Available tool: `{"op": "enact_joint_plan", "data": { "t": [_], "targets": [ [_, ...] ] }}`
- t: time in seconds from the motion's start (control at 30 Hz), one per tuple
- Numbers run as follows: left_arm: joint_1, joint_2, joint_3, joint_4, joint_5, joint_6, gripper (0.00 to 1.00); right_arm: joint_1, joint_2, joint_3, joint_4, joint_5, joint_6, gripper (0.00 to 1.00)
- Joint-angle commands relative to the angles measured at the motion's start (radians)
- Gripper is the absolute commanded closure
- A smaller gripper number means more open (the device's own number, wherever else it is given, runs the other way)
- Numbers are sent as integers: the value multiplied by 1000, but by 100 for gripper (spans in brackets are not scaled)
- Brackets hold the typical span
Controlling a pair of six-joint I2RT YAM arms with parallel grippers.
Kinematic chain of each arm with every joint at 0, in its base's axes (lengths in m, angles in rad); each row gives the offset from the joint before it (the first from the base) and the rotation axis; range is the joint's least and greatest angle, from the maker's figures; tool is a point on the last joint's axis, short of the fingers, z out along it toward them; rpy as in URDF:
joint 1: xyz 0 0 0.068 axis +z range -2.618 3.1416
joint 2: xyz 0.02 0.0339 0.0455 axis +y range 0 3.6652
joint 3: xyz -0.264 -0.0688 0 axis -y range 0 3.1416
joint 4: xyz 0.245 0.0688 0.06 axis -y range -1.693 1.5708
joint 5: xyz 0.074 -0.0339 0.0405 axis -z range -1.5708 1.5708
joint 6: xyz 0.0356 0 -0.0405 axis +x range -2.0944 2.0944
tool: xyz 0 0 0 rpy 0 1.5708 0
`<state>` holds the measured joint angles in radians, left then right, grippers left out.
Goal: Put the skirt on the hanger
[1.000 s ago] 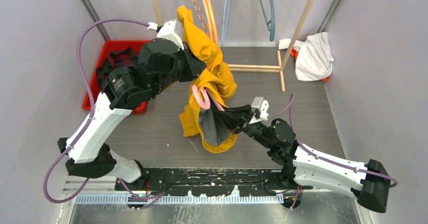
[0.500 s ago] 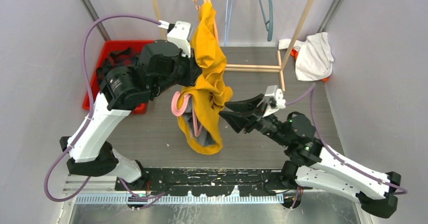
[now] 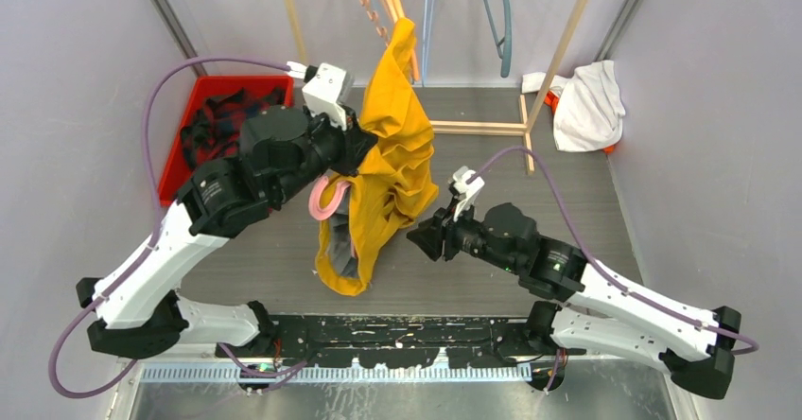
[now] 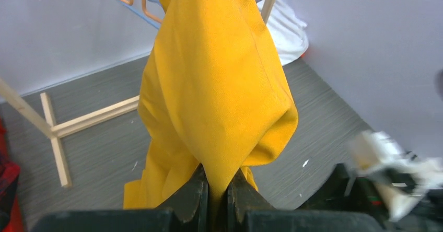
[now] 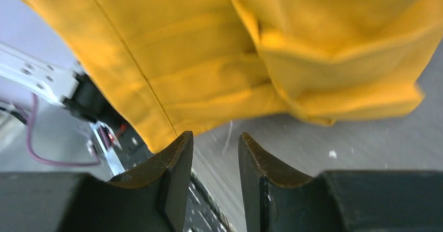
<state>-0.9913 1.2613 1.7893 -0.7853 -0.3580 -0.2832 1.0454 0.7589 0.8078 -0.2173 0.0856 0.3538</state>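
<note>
Left gripper (image 4: 217, 178) clamps the hanging yellow skirt (image 4: 219, 85). Right gripper (image 5: 215, 140), at its four o'clock, has jaws apart, empty. The loose pink hanger (image 3: 324, 202) could slip out.

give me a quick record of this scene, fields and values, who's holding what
skirt: yellow, hanging down from the left gripper
left gripper: shut on a fold of the skirt
right gripper: open, empty, close beside the skirt
hanger: pink, hook pokes out of the skirt, rest hidden
red bin: far left, dark clothes inside
white cloth: far right
</note>
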Motion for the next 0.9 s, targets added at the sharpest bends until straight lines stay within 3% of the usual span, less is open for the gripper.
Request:
{"op": "enact_joint_plan", "data": {
  "t": [0.0,0.2,0.33,0.5,0.73,0.87],
  "targets": [
    [-8,-116,-69,432,46,57,100,19,6,-50,-5,-22,59,58],
    [-8,-213,-241,765,112,94,100,70,-69,-75,-52,34,75,57],
    [-8,-245,-342,969,129,109,100,80,-130,-77,-88,20,62,45],
    [-9,-226,-377,1083,128,107,100,95,-139,-59,-114,41,14,31],
    [-8,-242,-464,1236,81,72,100,139,-7,-43,-52,121,41,17],
    [-8,-266,-516,1294,-6,40,100,313,43,-92,74,344,11,11]
  ]
}}
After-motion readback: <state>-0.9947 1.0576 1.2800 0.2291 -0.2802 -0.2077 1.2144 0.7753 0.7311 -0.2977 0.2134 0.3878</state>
